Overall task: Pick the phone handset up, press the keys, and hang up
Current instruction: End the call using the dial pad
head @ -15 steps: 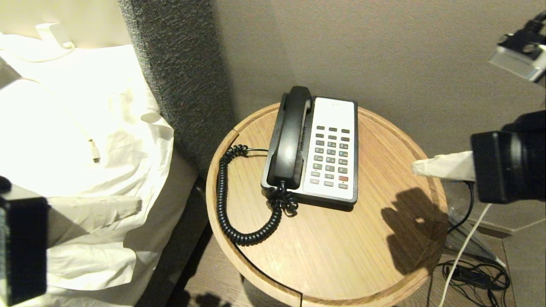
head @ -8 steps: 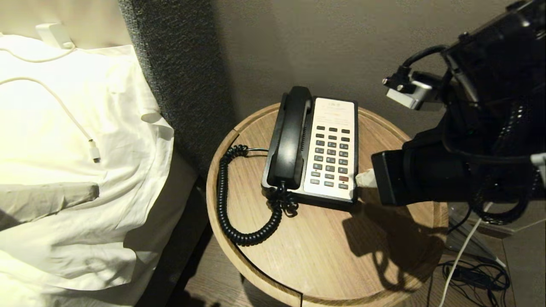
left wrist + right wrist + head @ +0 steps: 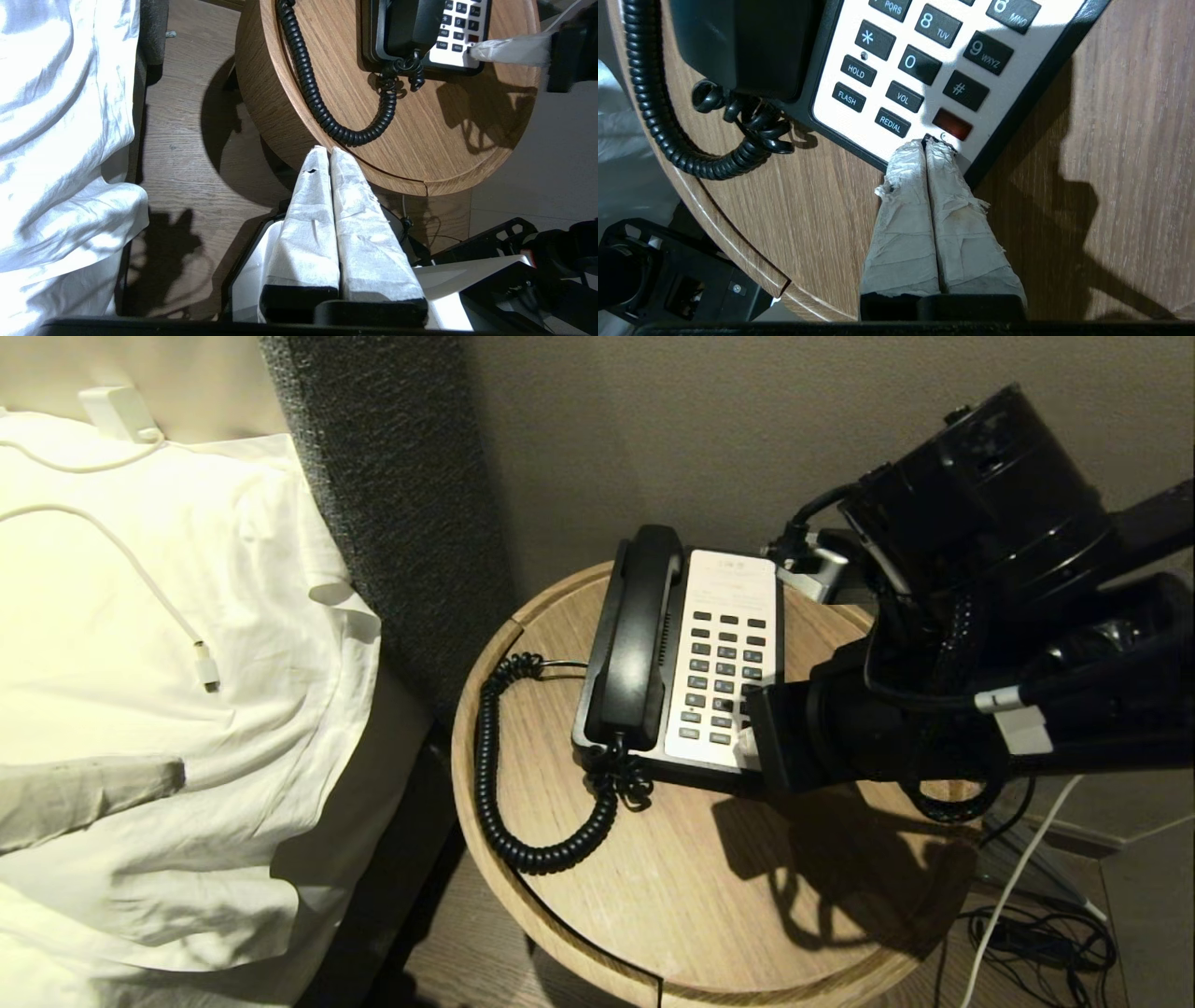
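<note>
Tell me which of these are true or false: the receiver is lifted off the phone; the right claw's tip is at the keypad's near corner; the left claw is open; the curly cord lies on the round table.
1. The phone handset is lifted off. False: it lies in its cradle on the phone base.
2. The right gripper has its tip at the near corner of the keys, beside the red button. True.
3. The left gripper is open. False: its fingers are pressed together, off the table's edge.
4. The coiled cord lies on the round wooden table. True.
</note>
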Robot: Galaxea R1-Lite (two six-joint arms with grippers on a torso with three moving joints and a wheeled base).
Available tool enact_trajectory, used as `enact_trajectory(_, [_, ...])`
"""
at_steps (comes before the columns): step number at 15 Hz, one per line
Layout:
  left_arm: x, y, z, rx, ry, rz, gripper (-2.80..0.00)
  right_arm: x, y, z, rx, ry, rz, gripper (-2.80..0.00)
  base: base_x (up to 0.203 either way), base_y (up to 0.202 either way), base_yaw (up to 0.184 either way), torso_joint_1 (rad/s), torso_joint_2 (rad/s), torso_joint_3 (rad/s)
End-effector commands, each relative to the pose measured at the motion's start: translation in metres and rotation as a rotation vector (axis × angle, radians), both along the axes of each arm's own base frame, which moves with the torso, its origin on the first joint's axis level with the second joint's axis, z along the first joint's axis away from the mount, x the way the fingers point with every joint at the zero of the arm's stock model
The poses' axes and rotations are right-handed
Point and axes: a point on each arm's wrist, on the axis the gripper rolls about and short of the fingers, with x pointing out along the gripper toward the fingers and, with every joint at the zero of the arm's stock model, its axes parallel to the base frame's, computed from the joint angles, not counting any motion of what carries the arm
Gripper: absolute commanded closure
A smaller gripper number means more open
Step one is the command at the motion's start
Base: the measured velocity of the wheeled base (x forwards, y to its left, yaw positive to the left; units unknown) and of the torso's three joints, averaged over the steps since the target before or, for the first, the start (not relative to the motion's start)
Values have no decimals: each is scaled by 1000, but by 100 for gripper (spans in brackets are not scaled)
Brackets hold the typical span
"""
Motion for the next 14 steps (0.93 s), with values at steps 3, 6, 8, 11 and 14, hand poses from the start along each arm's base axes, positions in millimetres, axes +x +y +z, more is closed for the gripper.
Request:
enact_trajectory(3, [-1,2,-1,-2,1,3,0,3,0,-2,-10,2,-10,0,0,0,0,0,0,0])
enact_trajectory(6, [-1,2,-1,2,2,3,0,5,-5,1,-2,-3,-26,0,0,0,0,0,0,0])
enact_trajectory(8, [-1,2,-2,4,4,2,0,3,-6,3,1,-7,-25,0,0,0,0,0,0,0])
enact_trajectory(11, [-2,3,-5,9,7,2,0,4,-6,2,1,-6,-26,0,0,0,0,0,0,0])
enact_trajectory(14, [-3,4,-5,8,7,2,0,5,-4,0,-10,-9,-34,0,0,0,0,0,0,0])
